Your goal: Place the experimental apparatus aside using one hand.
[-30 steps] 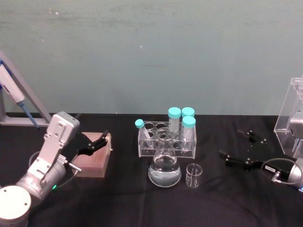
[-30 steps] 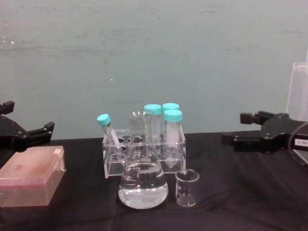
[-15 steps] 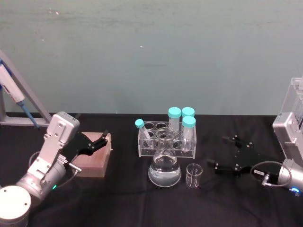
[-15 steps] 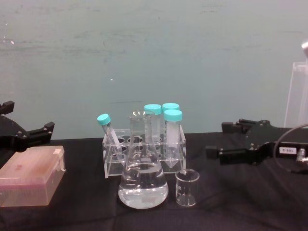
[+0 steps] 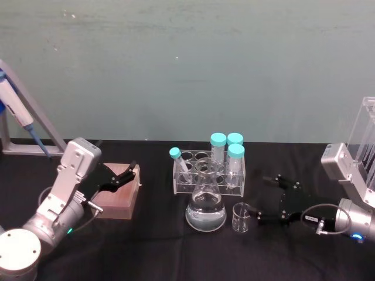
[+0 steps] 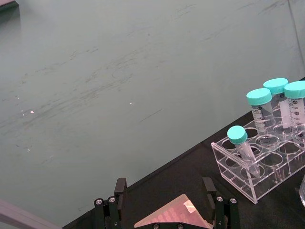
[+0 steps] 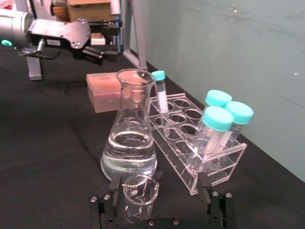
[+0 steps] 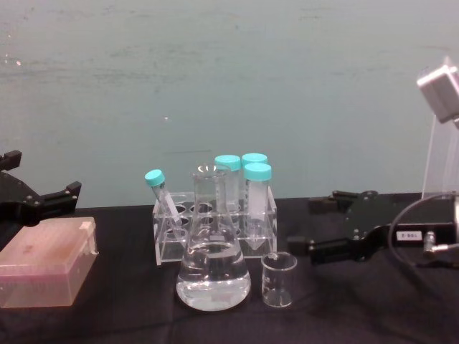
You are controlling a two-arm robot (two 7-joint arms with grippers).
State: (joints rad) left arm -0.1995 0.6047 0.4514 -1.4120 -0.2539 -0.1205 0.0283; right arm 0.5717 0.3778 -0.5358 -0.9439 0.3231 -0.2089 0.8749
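The conical flask, part full of clear liquid, stands mid-table with the small glass beaker beside it on the right. My right gripper is open and low over the table, its fingertips just short of the beaker. In the right wrist view the beaker sits ahead of the open gripper, nearer one finger, with the flask behind it. The tall acrylic rack stands at the far right edge. My left gripper hangs open over the pink box.
A low acrylic rack of teal-capped tubes stands right behind the flask. A pipette on a grey stand is at the far left. The black tabletop stretches in front of the glassware. A teal wall closes the back.
My right gripper has moved left across the table from near the tall rack to just beside the beaker, staying open. The left arm and the glassware have not moved.
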